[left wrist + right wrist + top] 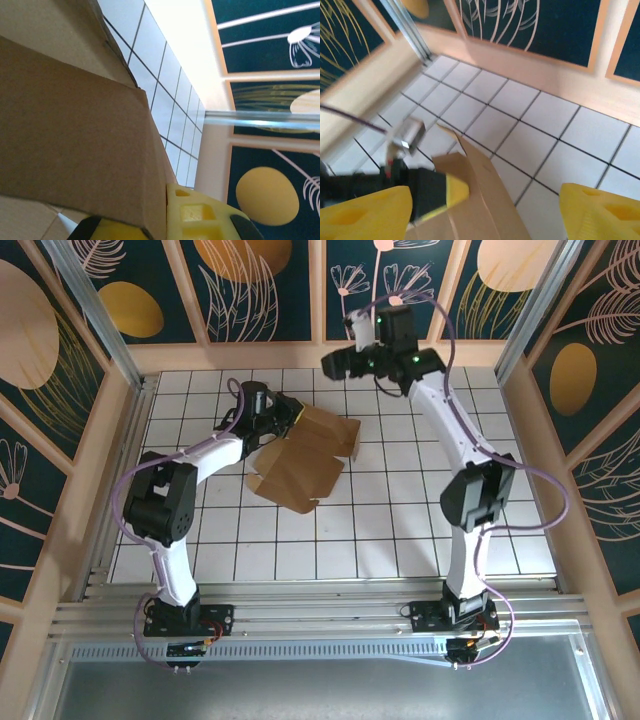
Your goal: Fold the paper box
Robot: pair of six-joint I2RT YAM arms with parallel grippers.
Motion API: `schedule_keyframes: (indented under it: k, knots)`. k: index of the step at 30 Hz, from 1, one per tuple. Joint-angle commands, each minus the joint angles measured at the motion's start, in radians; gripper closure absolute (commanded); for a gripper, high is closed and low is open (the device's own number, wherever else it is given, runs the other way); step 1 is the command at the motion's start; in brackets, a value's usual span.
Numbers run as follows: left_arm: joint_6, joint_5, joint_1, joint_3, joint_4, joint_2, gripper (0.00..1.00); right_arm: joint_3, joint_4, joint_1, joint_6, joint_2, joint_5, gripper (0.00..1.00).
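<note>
The paper box [300,455] is a brown cardboard sheet, partly folded, lying left of the tiled floor's middle with flaps standing up. My left gripper [278,420] is shut on a raised flap at the box's upper left edge. In the left wrist view the cardboard [70,145] stands pinched between the yellow fingers [200,217]. My right gripper [345,355] hangs open high near the back wall, above and to the right of the box. In the right wrist view its yellow fingers [600,210] stand far apart over the cardboard [485,200], not touching it.
A low wooden wall [320,352] rings the white tiled floor [420,520], with dark flower panels above. An aluminium post [100,320] stands at the back left corner. The floor right of the box and in front of it is bare tile.
</note>
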Motion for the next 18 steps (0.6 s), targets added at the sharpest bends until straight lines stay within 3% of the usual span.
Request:
schedule_keyframes:
  k: [1,4,9,14,18]
  knots:
    - [0.084,0.087,-0.003,0.025,-0.074,0.045,0.96,0.135,-0.188,-0.002,0.092,0.168,-0.156,0.19]
    - [0.075,0.075,-0.003,0.019,-0.074,0.046,0.94,0.23,-0.238,-0.007,0.072,0.256,-0.113,0.19]
    - [0.052,0.083,0.0,0.02,-0.058,0.058,0.92,0.228,-0.245,-0.022,0.047,0.32,-0.11,0.2]
    - [0.037,0.088,0.005,0.033,-0.046,0.075,0.9,0.123,-0.216,-0.017,0.019,0.317,-0.237,0.21]
    - [0.032,0.086,0.009,0.043,-0.05,0.081,0.87,0.056,-0.187,-0.017,0.019,0.307,-0.235,0.23]
